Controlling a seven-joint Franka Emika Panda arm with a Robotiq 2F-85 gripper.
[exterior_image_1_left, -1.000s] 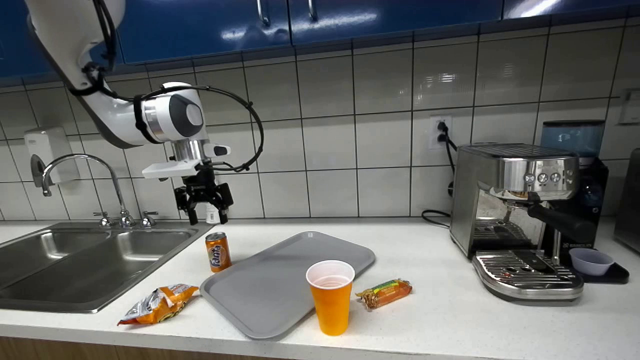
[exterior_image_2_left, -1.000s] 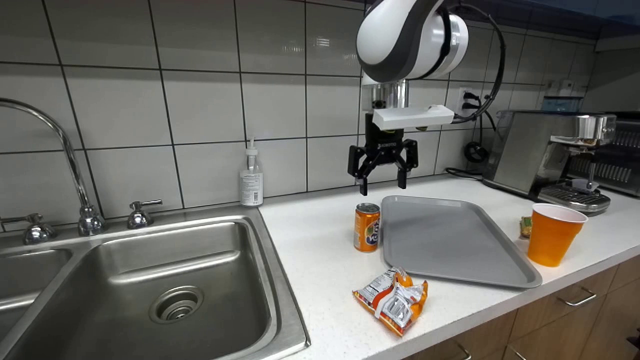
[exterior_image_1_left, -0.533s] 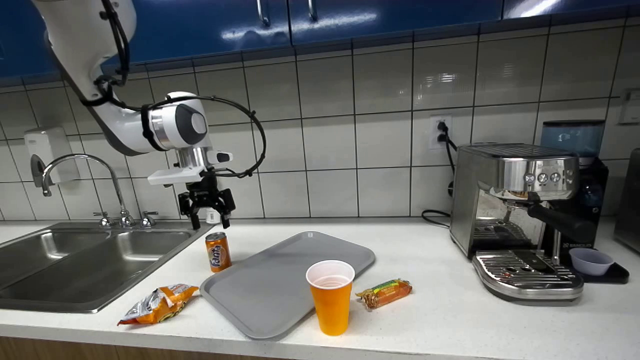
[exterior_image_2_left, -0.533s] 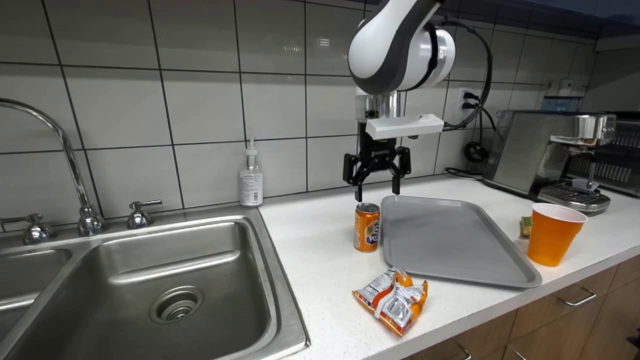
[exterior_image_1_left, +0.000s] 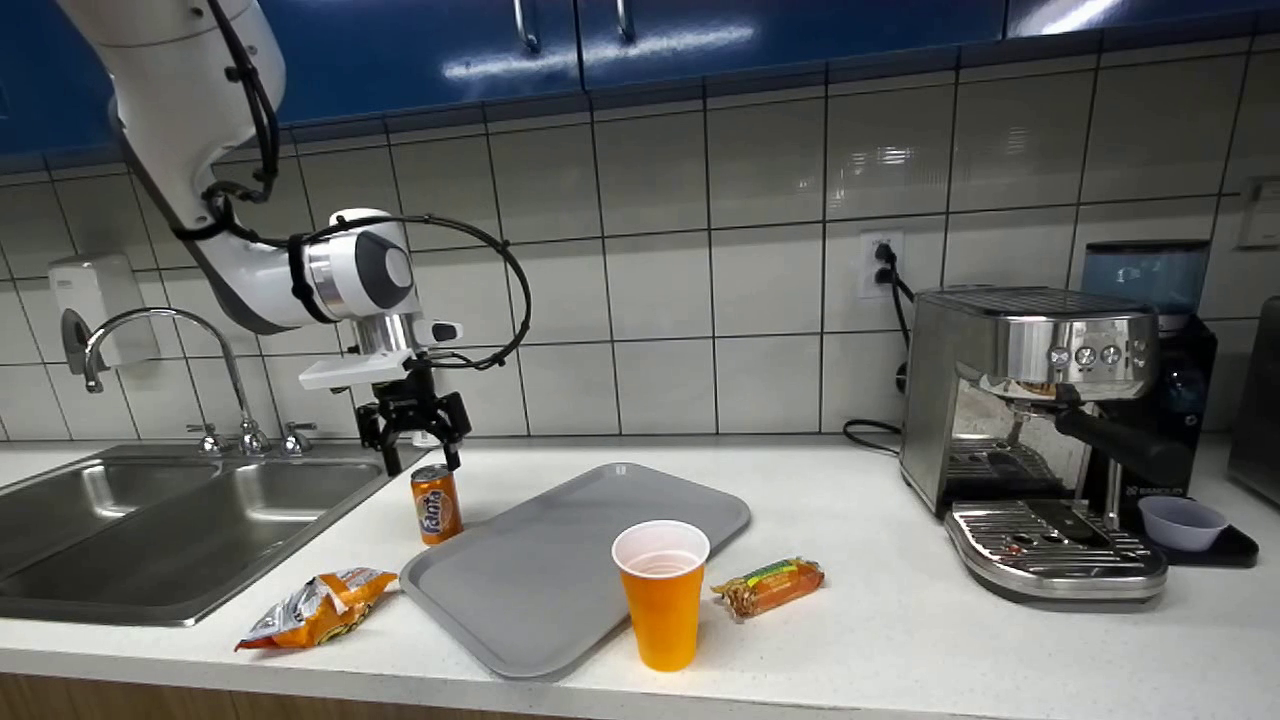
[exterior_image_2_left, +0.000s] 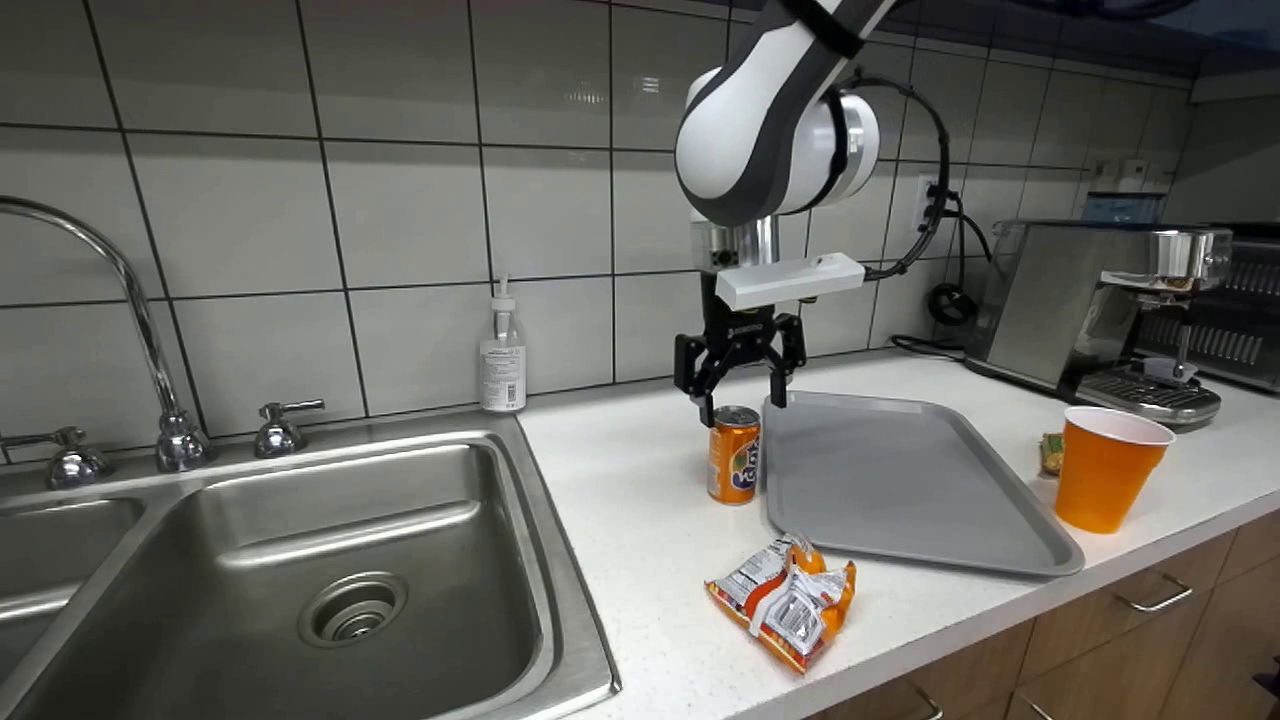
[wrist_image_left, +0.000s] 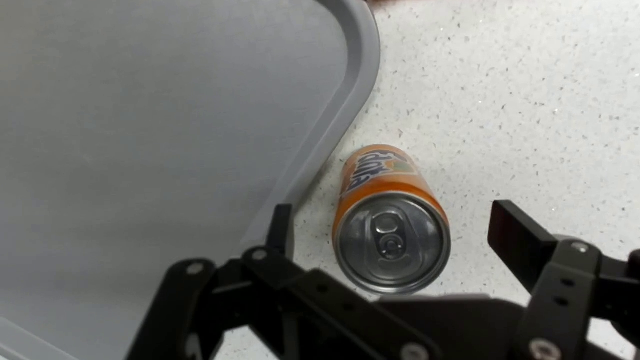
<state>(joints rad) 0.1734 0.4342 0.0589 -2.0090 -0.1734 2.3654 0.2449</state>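
Fanta can upright on the bench, just beside the tray. Pincer hangs above the can, fingers apart, nothing gripped. Wrist view: tray-side finger overlaps tray rim. Risk: lowered so, it could snag that rim; sideways drift might topple the can.

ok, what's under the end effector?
An upright Fanta can on the countertop, beside the gray tray; the wrist view shows its lid between the open fingers. Its underside and the patch it stands on are hidden.

Steel espresso machine, double sink, orange cup (white inside)
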